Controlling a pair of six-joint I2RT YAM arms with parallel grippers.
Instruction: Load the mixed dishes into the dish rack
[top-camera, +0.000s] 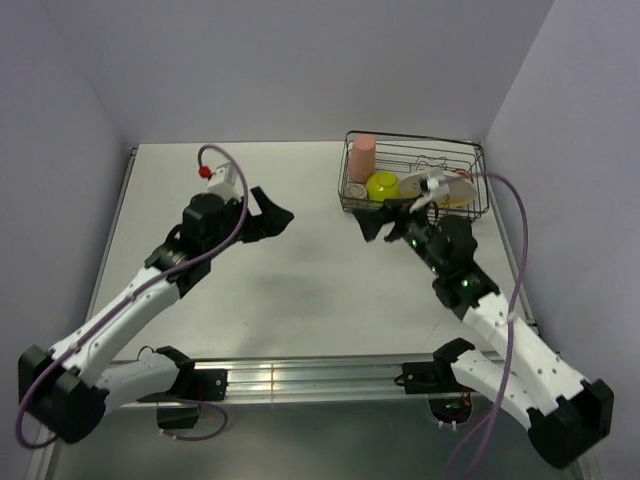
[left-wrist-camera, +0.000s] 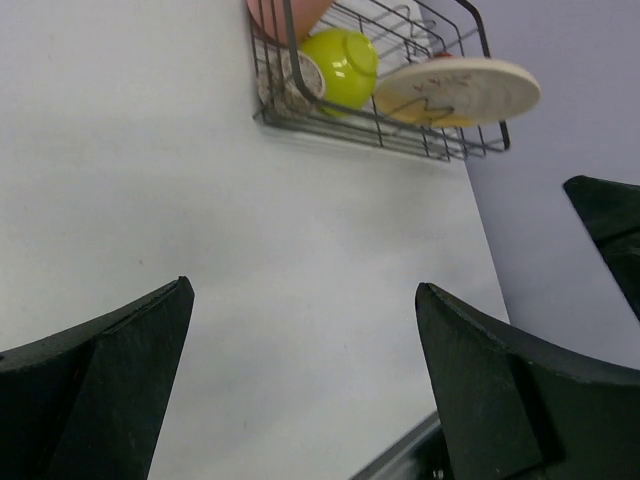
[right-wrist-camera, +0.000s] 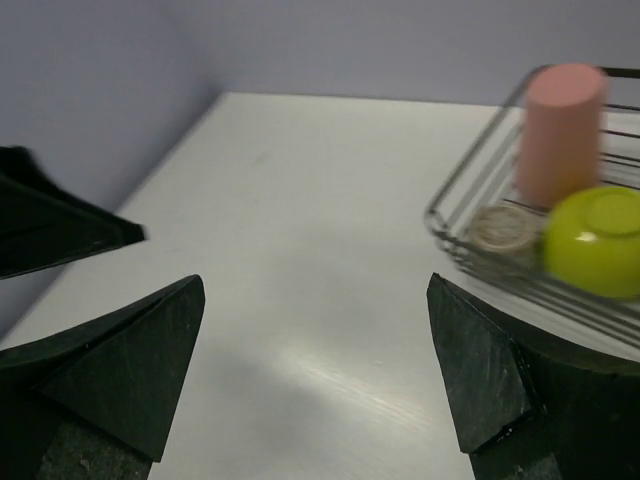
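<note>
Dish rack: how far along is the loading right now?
Done: the tumbler, bowl, cup and plate all sit in the rack, with the plate lying across its right end. In hand: nothing; the left gripper and right gripper are both open and empty, over the table. Left: no dish shows on the table, so loading looks finished, unless something hides behind the plate.

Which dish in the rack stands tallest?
The pink tumbler, upright in a corner of the dish rack. The lime-green bowl and small greyish cup beside it sit low, and the pale-yellow plate lies nearly flat.
</note>
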